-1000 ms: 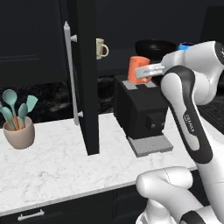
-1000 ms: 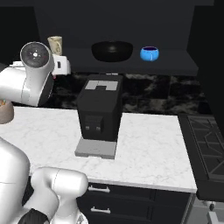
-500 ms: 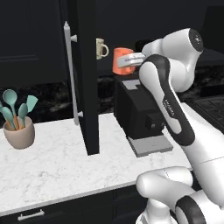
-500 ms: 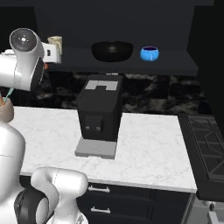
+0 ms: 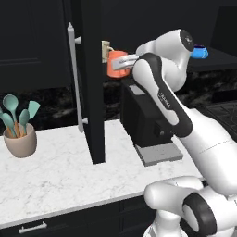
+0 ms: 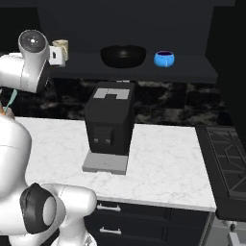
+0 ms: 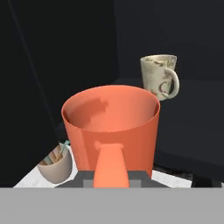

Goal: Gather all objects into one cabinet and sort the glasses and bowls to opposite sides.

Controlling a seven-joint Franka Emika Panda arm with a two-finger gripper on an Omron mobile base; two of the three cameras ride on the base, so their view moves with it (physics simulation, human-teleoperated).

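My gripper (image 5: 124, 62) is shut on the handle of the orange mug (image 5: 115, 65) and holds it upright in the air, level with the cabinet shelf (image 6: 192, 72). In the hand view the orange mug (image 7: 111, 127) is close up, and the cream mug (image 7: 159, 76) stands on the shelf just beyond it to the right. The cream mug (image 6: 61, 49) is at the shelf's left end, the black bowl (image 6: 123, 55) in the middle, and the blue mug (image 6: 164, 58) to the right of the bowl. The tall black cabinet door (image 5: 90, 78) stands open just left of the held mug.
A black coffee machine (image 5: 143, 115) stands on the white marble counter (image 6: 163, 163) below and to the right of the held mug. A beige pot of teal utensils (image 5: 19, 136) sits at the counter's left. A dark stove (image 6: 230, 163) borders the counter on the right.
The arm has carried the orange mug left and slightly up, towards the cream mug and the open door. The grip has stayed the same.
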